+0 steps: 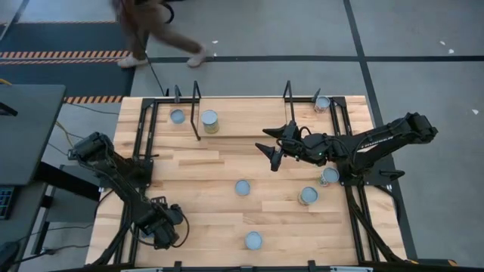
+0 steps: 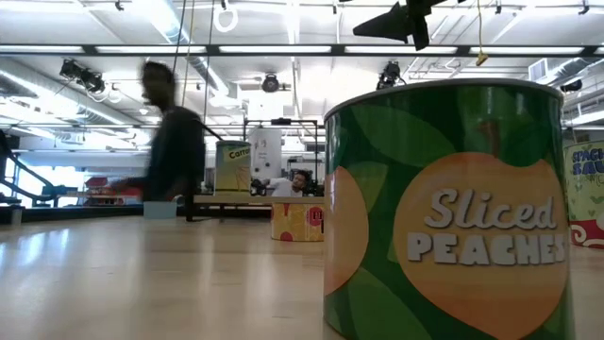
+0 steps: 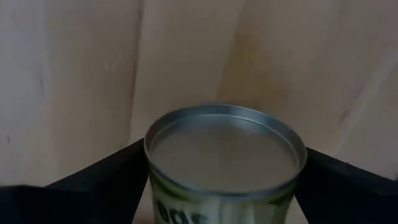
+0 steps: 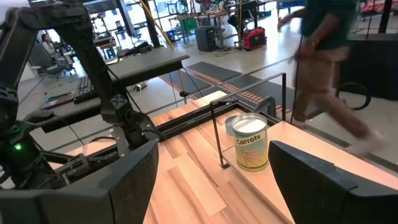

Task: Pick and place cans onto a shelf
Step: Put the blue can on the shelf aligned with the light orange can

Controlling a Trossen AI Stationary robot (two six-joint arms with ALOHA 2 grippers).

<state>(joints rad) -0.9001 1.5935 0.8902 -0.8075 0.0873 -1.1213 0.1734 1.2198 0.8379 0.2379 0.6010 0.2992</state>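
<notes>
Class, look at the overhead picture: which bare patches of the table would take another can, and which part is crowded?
Free: the board between the shelf and the middle can; also the strip between that can and the left gripper. Crowded: the right side, where the right gripper hangs near two cans by the arm's base.

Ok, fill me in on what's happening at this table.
Two robot arms are moving cans onto the wooden shelf. The left gripper sits at the near left edge, its open fingers either side of a can. The right gripper hangs open above mid-table, empty, facing the carrots can on the shelf. Other cans wait on the table.
</notes>
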